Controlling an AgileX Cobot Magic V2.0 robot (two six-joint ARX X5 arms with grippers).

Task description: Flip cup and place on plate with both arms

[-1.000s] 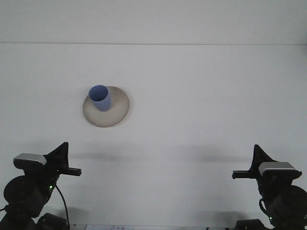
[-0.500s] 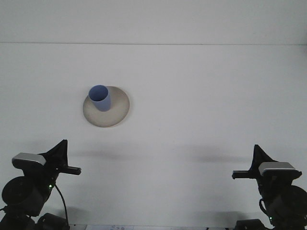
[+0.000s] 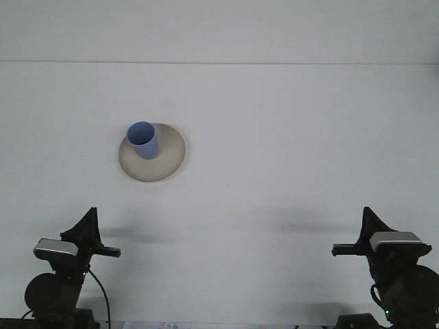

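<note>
You've got the blue cup (image 3: 143,140) upright on the plate (image 3: 169,159), looks done; both hands raised over counter (image 3: 288,151) edge, left one still moving, can't tell open/closed

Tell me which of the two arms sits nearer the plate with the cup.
The left gripper. The beige round plate carrying the blue cup lies on its side of the table; the right gripper is farther away.

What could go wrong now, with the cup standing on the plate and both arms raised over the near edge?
1. The blue cup stands near the middle of the plate, but a bump could tip it off.
2. The left gripper is on the plate's side, so a careless forward move might knock the cup.
</note>
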